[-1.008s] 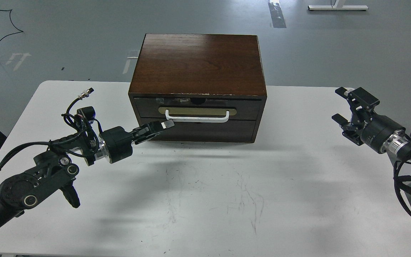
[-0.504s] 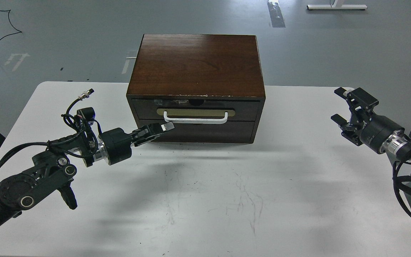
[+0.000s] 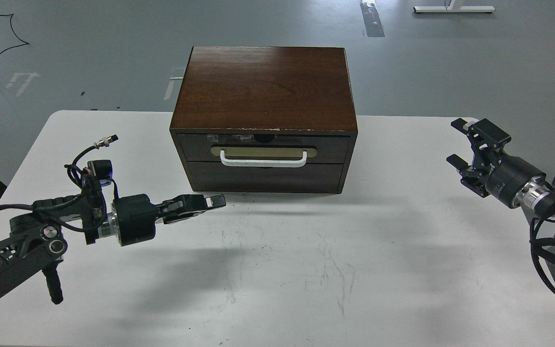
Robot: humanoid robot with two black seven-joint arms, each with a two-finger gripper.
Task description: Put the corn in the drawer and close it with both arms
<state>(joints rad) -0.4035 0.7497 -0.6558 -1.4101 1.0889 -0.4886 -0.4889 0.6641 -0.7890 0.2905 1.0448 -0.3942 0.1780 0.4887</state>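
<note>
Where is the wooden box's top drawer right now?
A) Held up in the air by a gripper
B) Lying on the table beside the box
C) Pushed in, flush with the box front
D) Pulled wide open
C: the drawer sits flush in the box front, and both grippers are clear of it.

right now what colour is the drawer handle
White, a bar handle on a tan oval plate, clearest in the head view.
</note>
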